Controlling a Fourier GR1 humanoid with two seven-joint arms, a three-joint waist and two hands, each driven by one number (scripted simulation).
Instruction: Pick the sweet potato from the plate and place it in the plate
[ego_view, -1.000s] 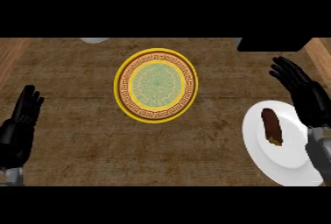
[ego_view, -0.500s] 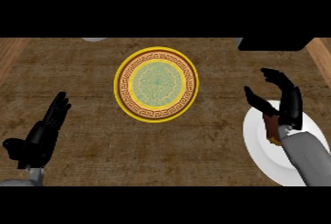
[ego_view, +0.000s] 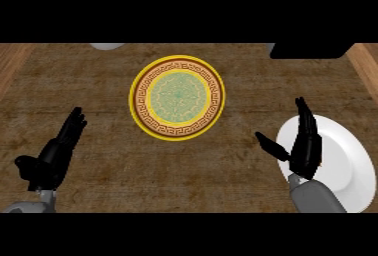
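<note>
**Operator:** Item one, right robot hand (ego_view: 304, 147). It sits over the left part of the white plate (ego_view: 347, 165), fingers straight and pointing away from me, thumb (ego_view: 270, 145) spread out to the left. I log it as released, holding nothing I can see.

**Clerk:** And the sweet potato?

**Operator:** Not visible. If it is on the white plate, it lies under my right robot hand or forearm; I cannot tell its long axis or exactly which way it lies from the palm.

**Clerk:** Item two?

**Operator:** Left robot hand (ego_view: 53, 155), near the lower left of the tabletop (ego_view: 96, 100), fingers straight, relaxed, empty. It is well apart from both plates.

**Clerk:** Target?

**Operator:** Patterned plate (ego_view: 177, 97), yellow rim, green centre, nothing on it. It lies up and to the left of my right robot hand, between the two hands but nearer the far edge.

**Clerk:** Which hand takes the job?

**Operator:** The right, by my reckoning; it is on the white plate and far nearer than the left. The carry would then run leftward and away from me.

**Clerk:** Progress?

**Operator:** I judge the pick not yet made.
</note>
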